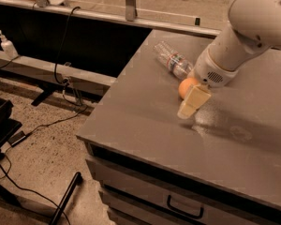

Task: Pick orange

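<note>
The orange (185,85) is a smooth round fruit on the grey table top (145,121), just right of a lying clear plastic bottle (173,61). My gripper (191,105) is a cream-coloured piece at the end of the white arm (239,46). It hangs low over the table, directly in front of the orange and slightly to its right, and covers the orange's lower right part. I cannot tell whether it touches the orange.
The table's left edge and front edge are well away from the gripper, with a drawer handle (185,209) below. Cables (61,78) and a black stand (0,125) lie on the floor at left. A soap bottle (7,45) sits on a ledge.
</note>
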Motion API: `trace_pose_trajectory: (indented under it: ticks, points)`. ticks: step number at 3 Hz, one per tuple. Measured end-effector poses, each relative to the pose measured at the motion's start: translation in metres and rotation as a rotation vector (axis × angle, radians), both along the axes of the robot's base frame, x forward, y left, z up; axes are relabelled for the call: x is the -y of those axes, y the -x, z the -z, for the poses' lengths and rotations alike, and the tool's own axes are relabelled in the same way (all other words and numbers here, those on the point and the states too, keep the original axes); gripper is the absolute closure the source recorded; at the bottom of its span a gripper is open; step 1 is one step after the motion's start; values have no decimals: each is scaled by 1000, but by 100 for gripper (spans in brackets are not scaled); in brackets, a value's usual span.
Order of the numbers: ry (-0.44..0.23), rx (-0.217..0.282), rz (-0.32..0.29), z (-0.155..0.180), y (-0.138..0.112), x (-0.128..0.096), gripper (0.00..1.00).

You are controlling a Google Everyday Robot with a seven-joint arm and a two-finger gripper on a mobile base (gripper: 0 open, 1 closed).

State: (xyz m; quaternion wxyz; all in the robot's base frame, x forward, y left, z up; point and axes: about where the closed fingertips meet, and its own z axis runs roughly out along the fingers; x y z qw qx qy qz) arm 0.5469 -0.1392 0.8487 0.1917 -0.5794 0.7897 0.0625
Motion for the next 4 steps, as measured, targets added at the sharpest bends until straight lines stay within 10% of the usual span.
trace_pose_trajectory:
  ticks: [3, 4]
  points:
    - [-56, 14, -14, -15, 1, -3, 95]
    - [-269, 137, -79, -62, 9, 9, 100]
